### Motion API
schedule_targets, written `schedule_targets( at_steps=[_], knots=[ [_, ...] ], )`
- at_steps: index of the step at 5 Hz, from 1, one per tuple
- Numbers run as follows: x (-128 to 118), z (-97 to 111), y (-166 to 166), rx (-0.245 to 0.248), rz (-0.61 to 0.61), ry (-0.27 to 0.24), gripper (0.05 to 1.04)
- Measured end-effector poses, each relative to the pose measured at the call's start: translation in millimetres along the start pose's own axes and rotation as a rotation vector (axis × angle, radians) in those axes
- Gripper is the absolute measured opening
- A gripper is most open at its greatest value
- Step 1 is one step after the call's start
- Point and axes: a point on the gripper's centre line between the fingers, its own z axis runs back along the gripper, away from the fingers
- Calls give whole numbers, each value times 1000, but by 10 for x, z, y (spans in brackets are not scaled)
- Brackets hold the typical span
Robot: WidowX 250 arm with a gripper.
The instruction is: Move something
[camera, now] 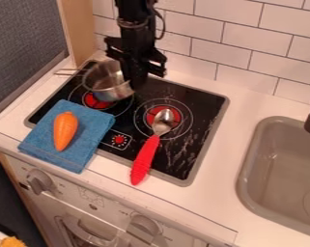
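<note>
Where the claw (136, 79) hangs, black stovetop (204, 103), tiled wall (241, 43), grey sink (247, 181)

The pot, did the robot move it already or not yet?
No move looks finished: the pot is over the back left of the stove. The end effector is at its right rim, but I can't tell if it grips. Left, probably: gripping the pot if it isn't held yet, moving it, setting it down and letting go.

The strip of table (225, 159) between stovetop (205, 108) and sink (246, 169) leaves room to pass, while the pot (105, 83), tiled wall (238, 43), carrot (64, 130) on its cloth (94, 128) and spoon (146, 158) obstruct low passage elsewhere.
</note>
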Motion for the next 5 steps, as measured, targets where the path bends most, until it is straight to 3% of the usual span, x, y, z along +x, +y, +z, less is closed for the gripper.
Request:
schedule_targets(
  at_steps=[3,4,5],
  knots=[
    [-28,-185,179,42,-3,60,107],
    [-46,-189,144,29,-18,75,277],
    [-5,-19,40,11,-60,20,566]
  ],
)
